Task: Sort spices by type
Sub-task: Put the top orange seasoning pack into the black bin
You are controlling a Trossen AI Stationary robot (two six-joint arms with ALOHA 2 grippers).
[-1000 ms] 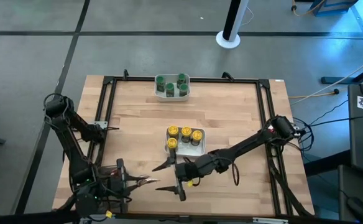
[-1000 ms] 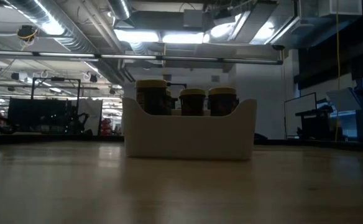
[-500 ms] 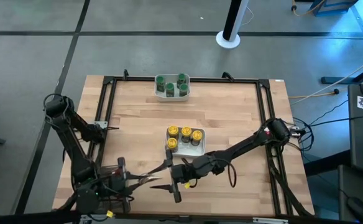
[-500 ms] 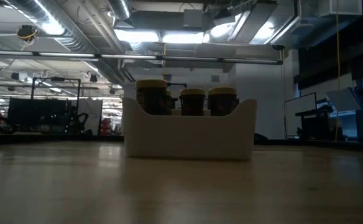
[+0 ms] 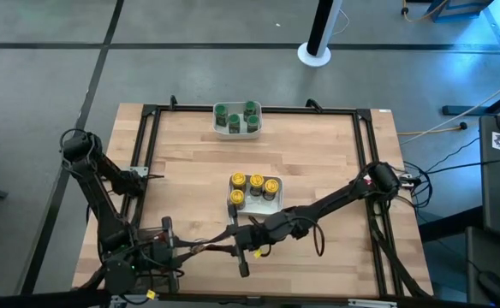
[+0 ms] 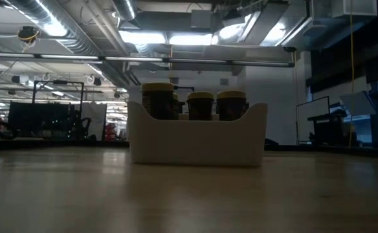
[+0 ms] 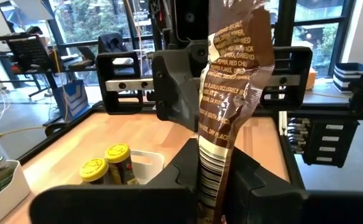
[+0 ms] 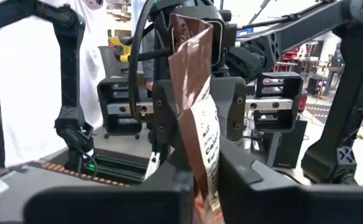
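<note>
A flat brown spice packet [image 7: 234,93] is above the table's near part, held between my two grippers, which face each other. My left gripper [image 5: 196,247] comes from the table's left and is shut on one end. My right gripper [image 5: 233,247] comes from the right and is shut on the same end. Yellow-capped jars [image 5: 254,185] stand in a white bowl [image 5: 233,200] just beyond them. Green-capped jars [image 5: 235,117] fill a second white bowl [image 5: 256,127] at the far edge. My left gripper pinches the packet's barcode end [image 7: 210,169] between its two fingers, coming level from the table's left. The packet is clear of the table and stands upright, rising above both grippers' fingers. My right gripper pinches the same end of the packet between its two fingers, coming level from the table's right, across the packet's length. That end is lifted clear of the table.
A black frame [image 5: 147,137] runs round the wooden tabletop. The low view shows the bowl of yellow-capped jars [image 6: 197,139] standing on bare wood. There is open wood between the two bowls and along the table's left and right sides.
My right gripper has stayed about where it was, and its wide-open fingers have shut on the packet. The left gripper and the packet have stayed in place.
</note>
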